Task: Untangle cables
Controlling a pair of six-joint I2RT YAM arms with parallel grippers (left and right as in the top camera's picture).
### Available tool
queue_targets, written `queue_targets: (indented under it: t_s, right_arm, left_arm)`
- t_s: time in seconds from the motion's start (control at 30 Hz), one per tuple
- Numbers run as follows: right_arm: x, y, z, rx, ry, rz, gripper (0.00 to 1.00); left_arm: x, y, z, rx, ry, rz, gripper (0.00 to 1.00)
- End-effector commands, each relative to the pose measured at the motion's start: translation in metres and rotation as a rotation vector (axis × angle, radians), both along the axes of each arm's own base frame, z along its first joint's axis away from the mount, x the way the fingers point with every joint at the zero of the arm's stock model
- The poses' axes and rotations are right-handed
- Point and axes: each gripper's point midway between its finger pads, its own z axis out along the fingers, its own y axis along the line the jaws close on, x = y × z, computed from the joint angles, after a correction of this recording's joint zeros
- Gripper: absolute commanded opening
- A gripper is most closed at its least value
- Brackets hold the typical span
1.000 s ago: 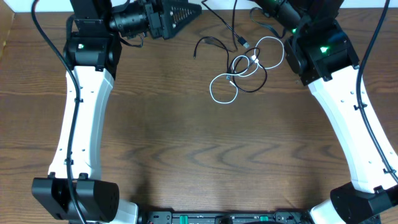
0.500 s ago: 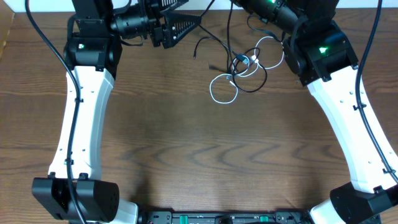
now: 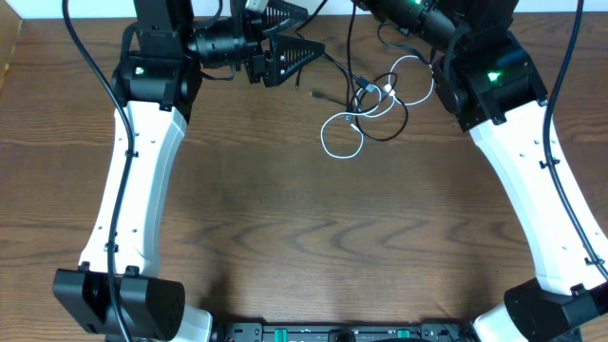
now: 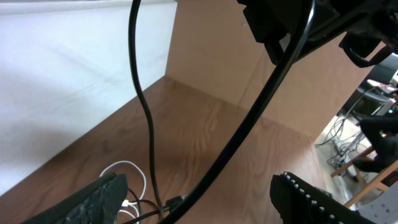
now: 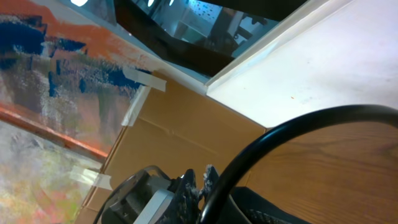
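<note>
The cables lie tangled at the back of the table: a white cable [image 3: 342, 135] in loops and thin black cables [image 3: 385, 119] across it. One black cable [image 3: 350, 38] rises from the tangle to my right gripper [image 4: 280, 31], which is shut on it at the top edge. That cable crosses the left wrist view [image 4: 261, 106] and the right wrist view [image 5: 292, 127]. My left gripper [image 3: 313, 28] is open, above the table just left of the tangle. In the left wrist view its fingers [image 4: 199, 199] straddle the raised cable, with the white cable [image 4: 134, 168] below.
The brown wooden table [image 3: 285, 218] ends at a white wall [image 4: 62, 74] behind the cables. A loose black plug end [image 3: 318, 94] lies left of the tangle. Both white arms stand along the table's sides.
My left gripper has moved right and a little back, toward the tangle. My right gripper has moved down a little, still shut on the raised black cable.
</note>
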Motion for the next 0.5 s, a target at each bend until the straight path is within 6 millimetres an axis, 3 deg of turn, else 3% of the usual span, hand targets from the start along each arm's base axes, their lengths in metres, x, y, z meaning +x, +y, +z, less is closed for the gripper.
queue_targets:
  t_s: [0.0, 0.17, 0.23, 0.37, 0.43, 0.47]
  right_arm:
    - [-0.009, 0.005, 0.007, 0.010, -0.009, 0.038, 0.01]
    - [-0.011, 0.008, 0.004, 0.001, -0.002, 0.046, 0.02]
    - [-0.010, 0.007, -0.001, -0.015, 0.010, 0.037, 0.01]
    - [-0.009, 0.006, -0.006, -0.046, -0.003, 0.028, 0.01]
    - [-0.007, 0.005, -0.007, -0.052, -0.003, 0.016, 0.02]
    - [-0.005, 0.003, -0.008, -0.057, -0.003, 0.002, 0.02]
  left_arm:
    - [-0.006, -0.001, 0.005, 0.002, -0.046, -0.017, 0.77]
    - [-0.006, -0.001, 0.006, 0.001, -0.048, -0.018, 0.68]
    - [-0.006, -0.001, 0.006, 0.001, -0.049, -0.017, 0.52]
    - [-0.005, -0.001, 0.007, 0.002, -0.056, -0.014, 0.30]
    - [-0.003, 0.000, 0.006, 0.005, -0.056, -0.006, 0.08]
    - [0.000, 0.001, 0.005, 0.012, -0.051, 0.017, 0.08]
